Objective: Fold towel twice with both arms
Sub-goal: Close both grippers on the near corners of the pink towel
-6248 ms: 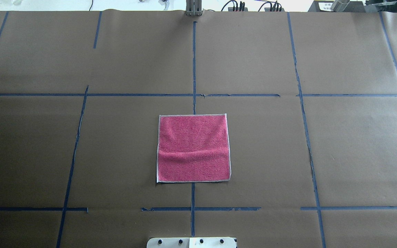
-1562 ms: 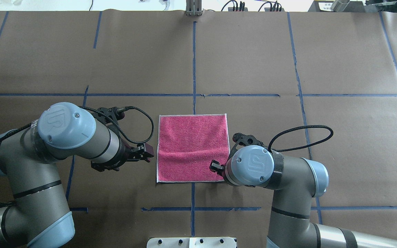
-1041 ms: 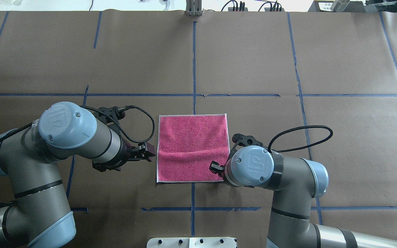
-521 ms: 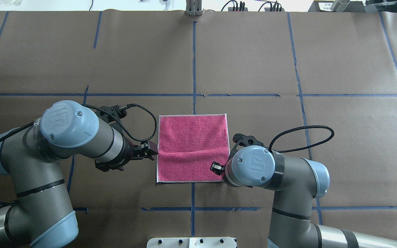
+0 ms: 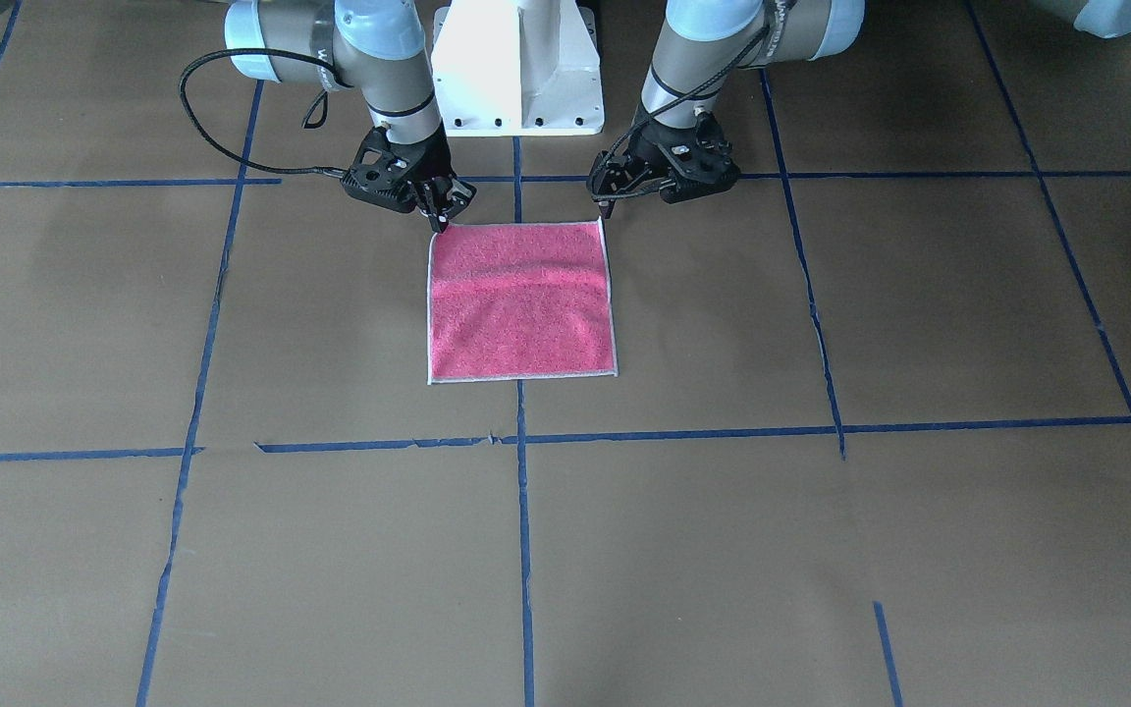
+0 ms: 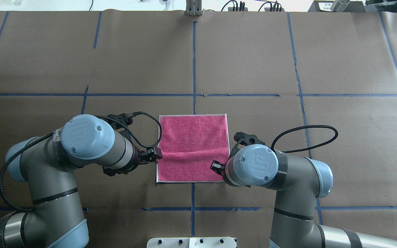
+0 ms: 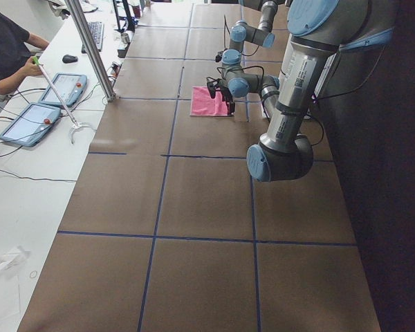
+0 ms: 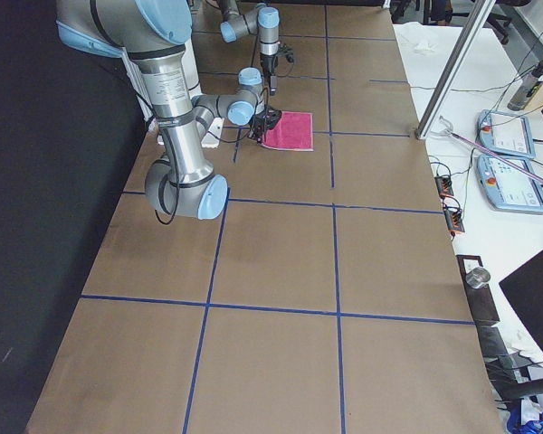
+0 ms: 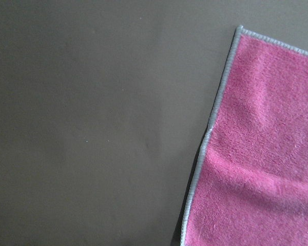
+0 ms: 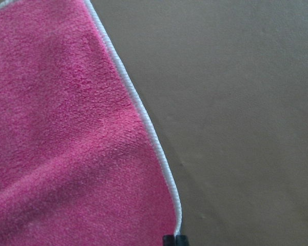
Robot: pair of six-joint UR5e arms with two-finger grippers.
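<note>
Two arms are seen reaching over the brown worktop, one at each side of the towel. The towel is laid flat and unfolded, pink face up, with its pale border showing all round, just in front of the white pedestal base and across a line of blue tape. A low ridge is raised across the cloth, parallel to the edge nearest the robot.

The left gripper is pointed down at the towel's edge on the robot's left side, close to the corner nearest the base. Whether it is parted or closed cannot be told; only the towel's border and bare worktop are shown by its wrist camera.

The right gripper is set at the opposite near corner. In its wrist view two black fingertips are seen close together at the border, but whether cloth is pinched between them cannot be told.

From overhead, the left arm and right arm are seen bent inward toward the towel.
</note>
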